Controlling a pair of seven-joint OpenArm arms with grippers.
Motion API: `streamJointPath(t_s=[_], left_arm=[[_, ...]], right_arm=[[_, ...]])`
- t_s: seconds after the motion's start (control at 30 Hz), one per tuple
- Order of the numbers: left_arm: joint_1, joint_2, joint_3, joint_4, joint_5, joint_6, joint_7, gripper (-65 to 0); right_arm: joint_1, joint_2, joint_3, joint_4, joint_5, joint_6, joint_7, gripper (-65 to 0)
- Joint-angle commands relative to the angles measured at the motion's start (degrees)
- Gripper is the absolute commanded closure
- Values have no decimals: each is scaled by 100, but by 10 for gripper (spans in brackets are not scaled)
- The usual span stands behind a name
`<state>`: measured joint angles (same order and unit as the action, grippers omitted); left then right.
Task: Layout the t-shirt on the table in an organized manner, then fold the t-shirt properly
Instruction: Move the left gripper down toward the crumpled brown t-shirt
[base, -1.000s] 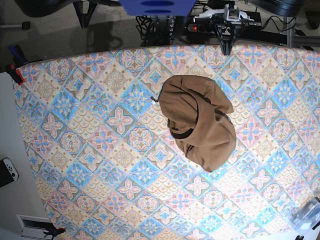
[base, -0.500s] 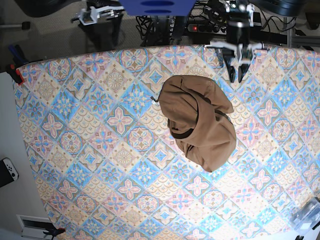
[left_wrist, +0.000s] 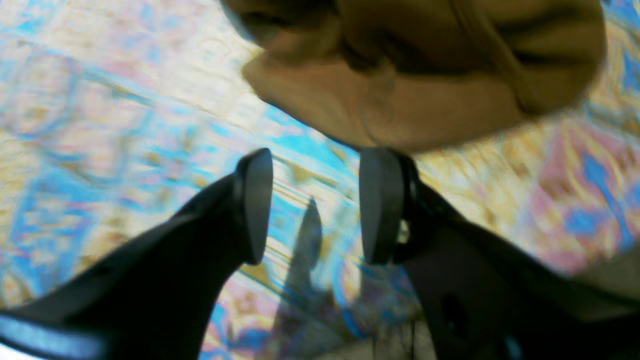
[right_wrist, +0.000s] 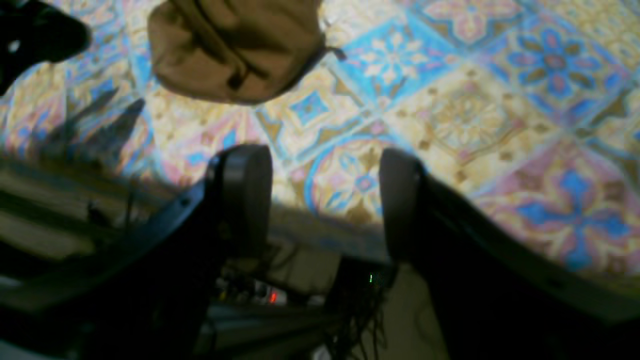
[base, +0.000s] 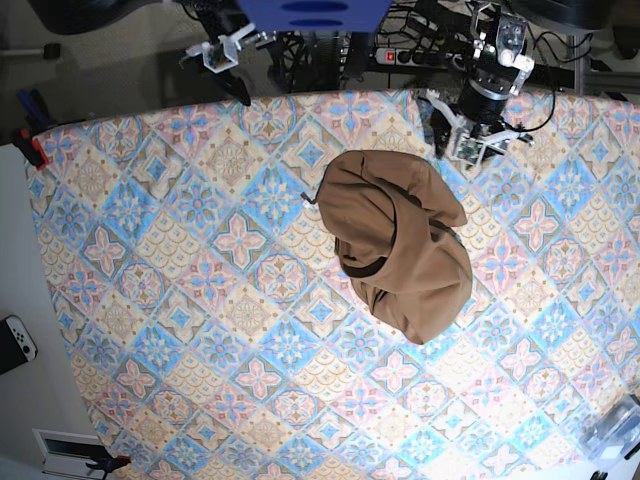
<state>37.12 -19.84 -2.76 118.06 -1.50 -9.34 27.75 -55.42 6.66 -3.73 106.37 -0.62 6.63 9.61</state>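
1. I see the t-shirt (base: 398, 244) lying as a crumpled mound on the table (base: 160, 280), a little toward the near edge; nothing is laid out yet.
2. My left gripper (left_wrist: 312, 205) hangs just short of the near hem with its jaws parted and empty; my right gripper (right_wrist: 325, 200) hangs at the table's near edge, well apart from the cloth, jaws spread wide, holding nothing.
3. My worry: layers are bunched, so a pinch may catch several folds at once and drag the whole lump; a low approach could also snag the tablecloth.
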Motion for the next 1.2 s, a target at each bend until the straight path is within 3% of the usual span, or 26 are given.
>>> streamJointPath(t_s=[0.0,0.2,0.53,0.6,0.73,0.77,0.97,1.17], left_arm=[[-130,-16,-9,84,-30,-72,16,-282],[-772,-8,246,-30,-30,-696,931,-281],[-1466,19,1125,-1305,233,-696,957,-278],[-1510,54,1266,-1516,391,-696,948,-241],[-1668,309,1336,-1850,664,-696,948,-26],[-1704,370,1336,-1920,726,-696,948,0],[-1827,634,1362,-1920,998,-705,1001,0],[-1589,748,1371,-733,998,-714,1001,0]], right_arm=[[-71,-28,-27,93,58,-8,81,-330],[-71,-28,-19,84,58,-8,-262,-330],[-71,-28,280,75,75,-17,-306,-330],[-45,-28,553,75,75,-17,-306,-330],[351,-28,905,67,75,-17,-314,-330],[500,-28,966,67,84,-17,-314,-330],[878,-37,1221,49,102,-17,-314,-330],[869,-37,1221,-13,102,-17,-323,-330]])
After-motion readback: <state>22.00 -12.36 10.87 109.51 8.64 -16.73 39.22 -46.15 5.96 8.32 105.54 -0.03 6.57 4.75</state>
